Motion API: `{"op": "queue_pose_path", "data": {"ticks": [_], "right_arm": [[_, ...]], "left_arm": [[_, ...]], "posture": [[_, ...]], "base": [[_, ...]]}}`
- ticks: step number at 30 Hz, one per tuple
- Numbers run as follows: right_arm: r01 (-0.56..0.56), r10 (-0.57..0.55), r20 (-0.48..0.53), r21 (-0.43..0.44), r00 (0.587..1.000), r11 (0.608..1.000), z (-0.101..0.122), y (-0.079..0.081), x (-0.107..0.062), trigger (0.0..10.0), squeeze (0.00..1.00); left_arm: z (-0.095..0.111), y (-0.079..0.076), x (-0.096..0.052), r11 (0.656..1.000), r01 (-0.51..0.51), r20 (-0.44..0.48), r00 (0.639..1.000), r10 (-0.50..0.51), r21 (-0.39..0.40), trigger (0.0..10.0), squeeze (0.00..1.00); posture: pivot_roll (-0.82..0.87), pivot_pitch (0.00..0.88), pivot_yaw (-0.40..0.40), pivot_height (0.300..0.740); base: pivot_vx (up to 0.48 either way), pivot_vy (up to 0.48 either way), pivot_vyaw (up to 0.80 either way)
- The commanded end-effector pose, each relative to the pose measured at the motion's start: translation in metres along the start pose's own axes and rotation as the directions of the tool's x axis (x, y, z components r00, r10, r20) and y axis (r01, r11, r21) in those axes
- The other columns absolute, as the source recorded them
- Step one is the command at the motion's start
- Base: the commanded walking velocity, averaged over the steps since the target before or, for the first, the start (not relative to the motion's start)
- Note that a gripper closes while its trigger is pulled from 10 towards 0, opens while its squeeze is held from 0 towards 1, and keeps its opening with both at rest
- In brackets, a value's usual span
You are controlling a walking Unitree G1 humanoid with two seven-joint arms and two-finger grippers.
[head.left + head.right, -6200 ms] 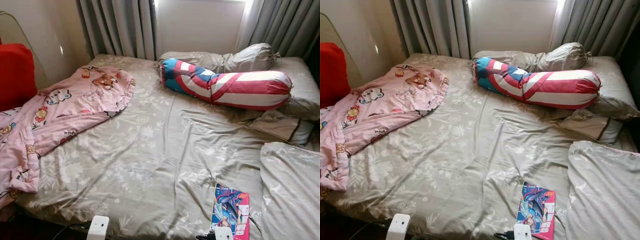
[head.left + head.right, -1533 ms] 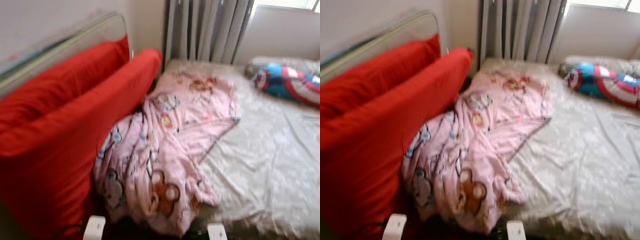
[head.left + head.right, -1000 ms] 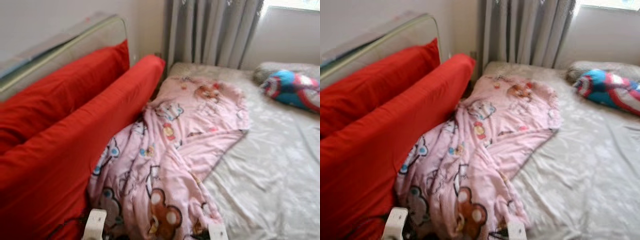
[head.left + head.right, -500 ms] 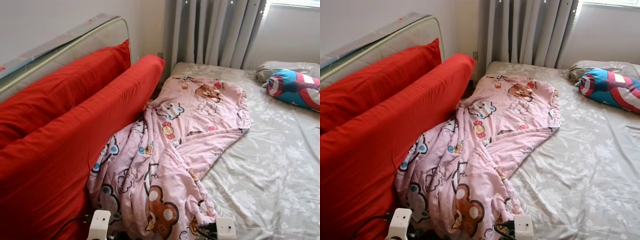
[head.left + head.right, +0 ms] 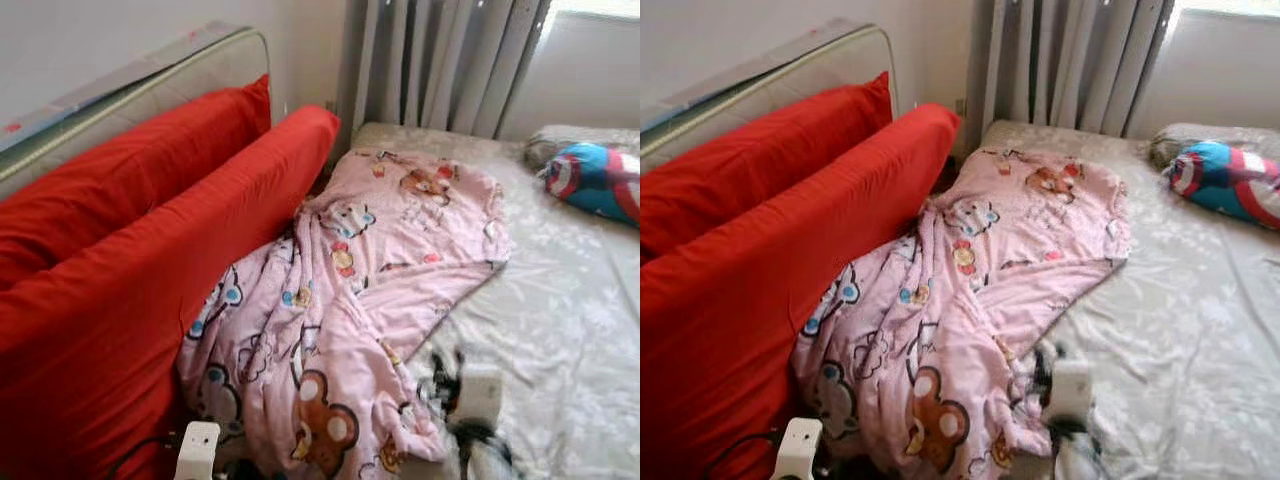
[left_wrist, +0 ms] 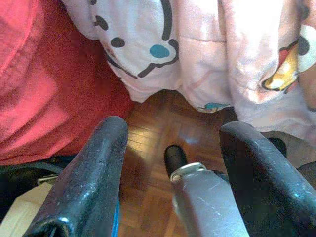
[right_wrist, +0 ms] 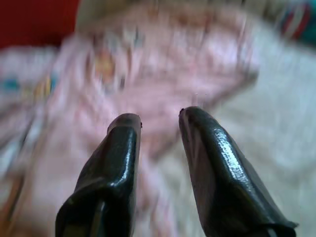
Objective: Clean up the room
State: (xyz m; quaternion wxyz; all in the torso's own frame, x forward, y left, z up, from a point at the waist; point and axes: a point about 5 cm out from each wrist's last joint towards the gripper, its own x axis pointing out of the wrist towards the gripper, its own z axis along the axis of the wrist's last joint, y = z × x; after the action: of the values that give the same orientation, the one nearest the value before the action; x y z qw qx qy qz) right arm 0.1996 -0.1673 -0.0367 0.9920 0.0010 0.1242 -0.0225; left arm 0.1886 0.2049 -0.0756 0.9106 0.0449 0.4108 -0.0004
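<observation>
A pink blanket [image 5: 380, 270] printed with cartoon bears lies crumpled across the near left corner of the bed, and its lower end hangs over the edge. My right arm [image 5: 477, 397] is a blur low over the bed, beside the blanket's near edge. In the right wrist view my right gripper [image 7: 159, 116] is open, empty and pointed at the blanket [image 7: 163, 74]. My left wrist [image 5: 197, 450] stays low at the frame's bottom. My left gripper [image 6: 173, 129] is open above the wood floor [image 6: 153, 148], under the blanket's hanging hem [image 6: 207, 54].
Two big red cushions [image 5: 130, 260] stand on edge at the left, against the blanket and a leaning mattress [image 5: 150, 75]. The grey floral sheet [image 5: 570, 310] spreads to the right. A red, white and blue bolster [image 5: 597, 180] lies at the far right. Grey curtains [image 5: 440, 60] hang behind.
My right arm has come up from the bottom edge to the blanket's near edge and is blurred by motion. The view has shifted slightly. The left wrist stays low.
</observation>
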Motion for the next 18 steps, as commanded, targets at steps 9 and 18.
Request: {"op": "queue_pose_path", "data": {"ticks": [9,18], "right_arm": [[-0.007,0.006,0.194,0.005,0.981,1.000,0.046,-0.005,0.022,10.0,0.00],[-0.074,0.070,0.222,0.010,0.973,0.997,0.055,0.010,0.021,10.0,0.00]], "left_arm": [[-0.004,0.001,-0.001,1.000,-0.004,-0.003,1.000,0.004,-0.013,10.0,0.00],[0.089,0.005,0.002,0.995,-0.013,0.433,0.900,0.057,-0.103,10.0,0.00]], "posture": [[-0.11,0.000,-0.003,0.717],[-0.12,0.000,-0.004,0.717]], "base": [[0.000,0.000,0.00],[0.000,0.000,0.00]]}}
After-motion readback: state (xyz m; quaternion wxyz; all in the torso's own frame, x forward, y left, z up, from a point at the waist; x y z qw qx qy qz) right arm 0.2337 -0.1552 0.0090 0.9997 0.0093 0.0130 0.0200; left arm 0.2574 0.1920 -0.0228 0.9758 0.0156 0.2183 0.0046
